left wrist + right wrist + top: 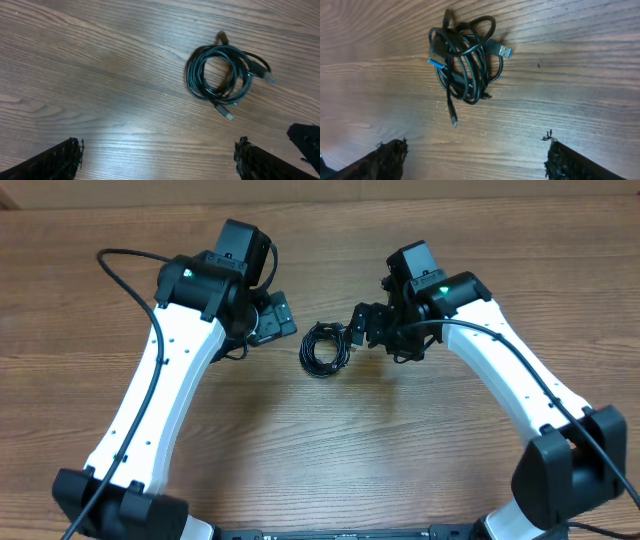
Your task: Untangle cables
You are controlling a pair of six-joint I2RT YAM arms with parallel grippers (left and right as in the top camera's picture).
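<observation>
Left fingers [55, 162] spread wide above the wooden counter [300, 440]. The cables [322, 346], wound in one small bundle, lie on it between both arms. Right fingers [565, 166] hover just beside, parted, gripping nothing.

cables [323, 346]: black | 1 plug [436, 62]: blue inside | table [350, 450]: brown woodgrain | arms [170, 390]: white

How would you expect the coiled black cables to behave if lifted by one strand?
Probably floppy: the cables are thin, slack loops, so the rest would likely sag or unwind. Likely light, sliding rather than rolling on the smooth table. The loose plug ends may dangle and snag.
</observation>
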